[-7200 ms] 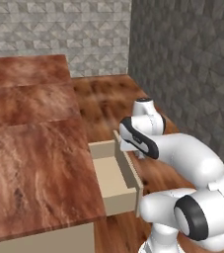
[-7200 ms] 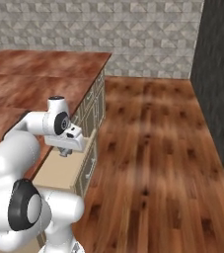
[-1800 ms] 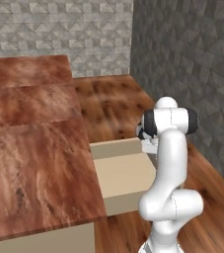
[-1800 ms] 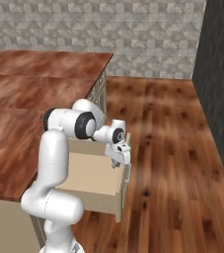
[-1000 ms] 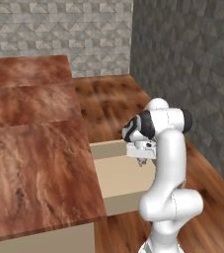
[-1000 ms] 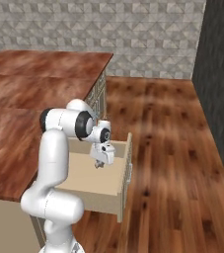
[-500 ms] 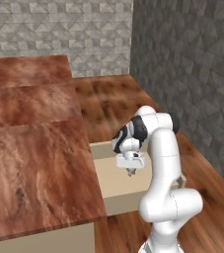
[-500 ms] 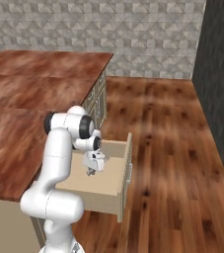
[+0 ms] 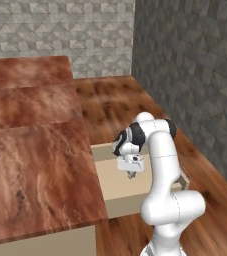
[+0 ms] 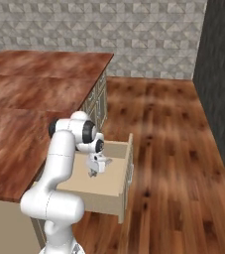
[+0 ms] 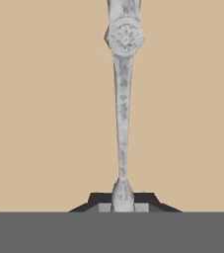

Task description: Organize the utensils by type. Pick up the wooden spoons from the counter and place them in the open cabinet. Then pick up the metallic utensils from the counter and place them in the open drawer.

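My gripper (image 11: 123, 205) is shut on the thin end of a slim silver metallic utensil (image 11: 123, 113). It points away from the fingertips over the plain beige bottom of the open drawer (image 11: 44, 99), and its far end runs past the frame edge. From the base, the gripper (image 9: 131, 173) (image 10: 92, 172) hangs low inside the open drawer (image 9: 111, 186) (image 10: 105, 197), which juts out from under the reddish-brown counter (image 9: 35, 155) (image 10: 20, 124). The wooden spoons and the open cabinet are out of view.
A wooden floor (image 10: 173, 149) lies beyond the drawer's front panel. A dark stone wall (image 9: 195, 75) stands close on the far side. The counter's edge overhangs the drawer's inner end.
The hand has swung from the drawer's outer end in over the drawer and dropped lower into it, now holding the silver utensil.
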Motion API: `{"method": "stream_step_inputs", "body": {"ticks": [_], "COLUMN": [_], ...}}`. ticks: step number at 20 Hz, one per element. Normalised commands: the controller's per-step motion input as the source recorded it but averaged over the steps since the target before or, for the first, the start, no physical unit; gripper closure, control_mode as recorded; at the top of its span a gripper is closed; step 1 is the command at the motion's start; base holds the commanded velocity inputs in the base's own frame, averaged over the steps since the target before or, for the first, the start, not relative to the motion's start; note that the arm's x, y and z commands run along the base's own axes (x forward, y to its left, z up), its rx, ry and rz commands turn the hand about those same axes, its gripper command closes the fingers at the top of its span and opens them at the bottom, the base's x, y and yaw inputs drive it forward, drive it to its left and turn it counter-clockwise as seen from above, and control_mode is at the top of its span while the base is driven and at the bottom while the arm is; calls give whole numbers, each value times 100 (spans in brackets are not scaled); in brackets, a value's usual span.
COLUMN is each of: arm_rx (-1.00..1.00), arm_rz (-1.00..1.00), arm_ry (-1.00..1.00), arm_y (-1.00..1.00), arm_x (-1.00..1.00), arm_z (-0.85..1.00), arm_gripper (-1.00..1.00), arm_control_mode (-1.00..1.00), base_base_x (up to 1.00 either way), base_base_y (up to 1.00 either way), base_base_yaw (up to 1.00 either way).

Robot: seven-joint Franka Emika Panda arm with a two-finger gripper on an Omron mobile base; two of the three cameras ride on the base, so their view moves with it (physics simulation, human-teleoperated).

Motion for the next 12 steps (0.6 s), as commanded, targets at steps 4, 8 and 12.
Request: {"method": "stream_step_inputs", "body": {"ticks": [4,8,12], "arm_rx": [0,0,0], "arm_rz": [-7,-4,0], "arm_ry": [-1,-1,0], "arm_y": [17,4,2], "arm_x": [15,13,-3], "arm_z": [-33,6,42], "arm_gripper": [-100,-100,-100], "arm_control_mode": [-100,-100,-100], "base_base_x": [0,0,0], "base_base_y": [0,0,0], "base_base_yaw": [0,0,0]}}
